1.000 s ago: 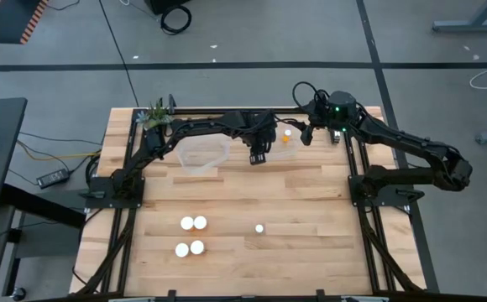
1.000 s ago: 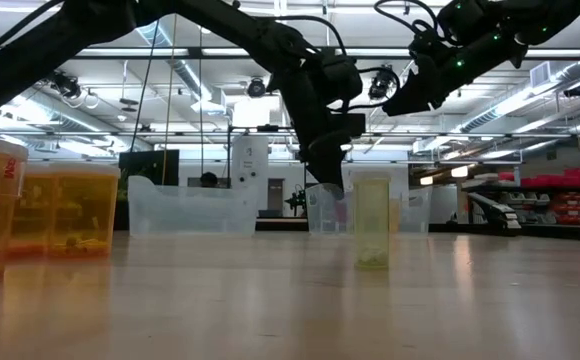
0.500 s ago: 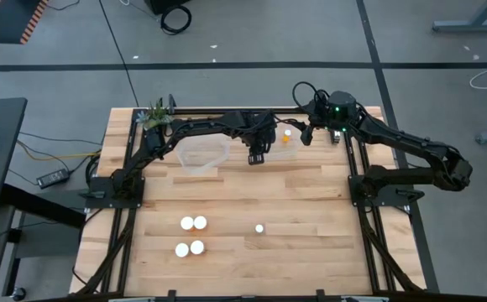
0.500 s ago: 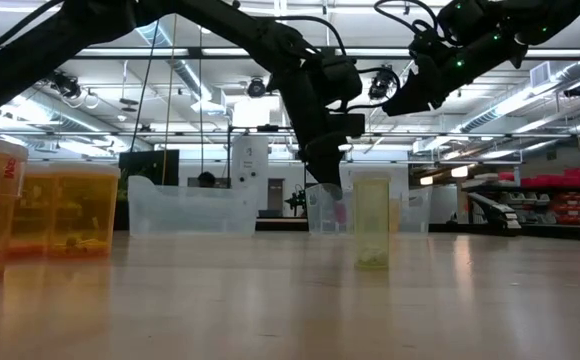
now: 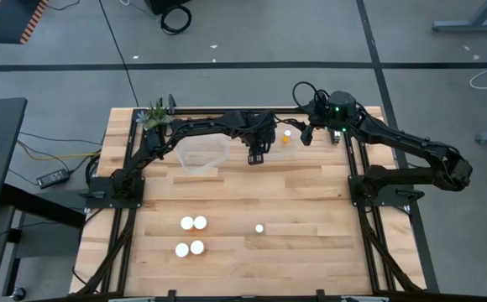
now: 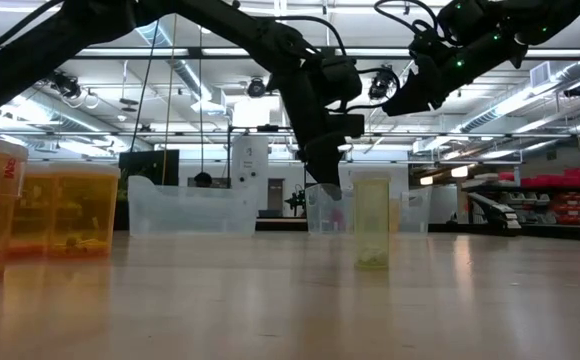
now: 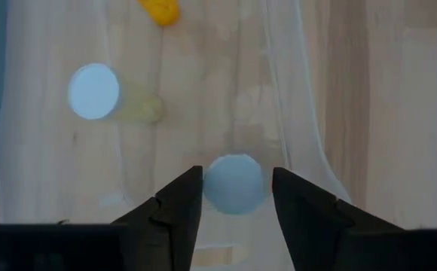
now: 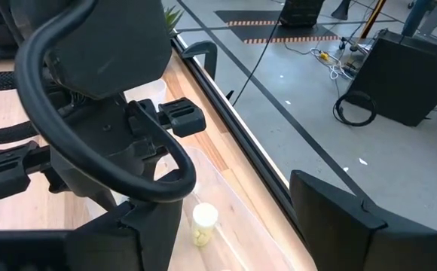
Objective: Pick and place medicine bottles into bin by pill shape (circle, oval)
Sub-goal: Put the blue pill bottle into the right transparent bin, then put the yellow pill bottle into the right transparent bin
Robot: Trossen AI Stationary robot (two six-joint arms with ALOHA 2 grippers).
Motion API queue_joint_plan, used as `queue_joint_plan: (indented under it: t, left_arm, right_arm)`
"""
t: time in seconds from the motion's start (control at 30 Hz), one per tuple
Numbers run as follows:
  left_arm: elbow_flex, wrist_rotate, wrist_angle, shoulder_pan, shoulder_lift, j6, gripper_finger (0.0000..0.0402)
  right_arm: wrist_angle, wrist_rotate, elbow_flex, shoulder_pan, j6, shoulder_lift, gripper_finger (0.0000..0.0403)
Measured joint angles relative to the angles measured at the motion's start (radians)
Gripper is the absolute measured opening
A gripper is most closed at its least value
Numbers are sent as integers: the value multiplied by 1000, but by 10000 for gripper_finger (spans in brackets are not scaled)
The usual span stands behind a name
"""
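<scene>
My left gripper (image 5: 258, 158) points down into a clear bin (image 5: 284, 144) at the table's far side. It is open, with a fingertip on either side of a bottle's round white cap (image 7: 235, 183) and a thin gap on at least one side. In the same bin are another white-capped bottle (image 7: 94, 92) with a pale yellow body and an orange one (image 5: 286, 134). Several white-capped bottles (image 5: 191, 235) stand near the front edge, and one narrower bottle (image 5: 259, 228) stands to their right. My right gripper (image 5: 308, 137) hovers open at the bin's right.
A second clear bin (image 5: 203, 155) stands left of the first. A small green plant (image 5: 154, 116) sits at the far left corner. The arms' dark base frames (image 5: 113, 186) run along both table sides. Bare wood lies between the bins and the front bottles.
</scene>
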Motion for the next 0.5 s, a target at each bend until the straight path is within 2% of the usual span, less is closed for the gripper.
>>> queue_joint_plan:
  t: [0.3,0.5]
  left_arm:
    - [78,-24,-39,-7,-2,3,233]
    - [168,2,-139,-32,-2,-1,248]
  right_arm:
    - [0,0,0,0,0,0,251]
    - [-15,0,0,0,0,0,251]
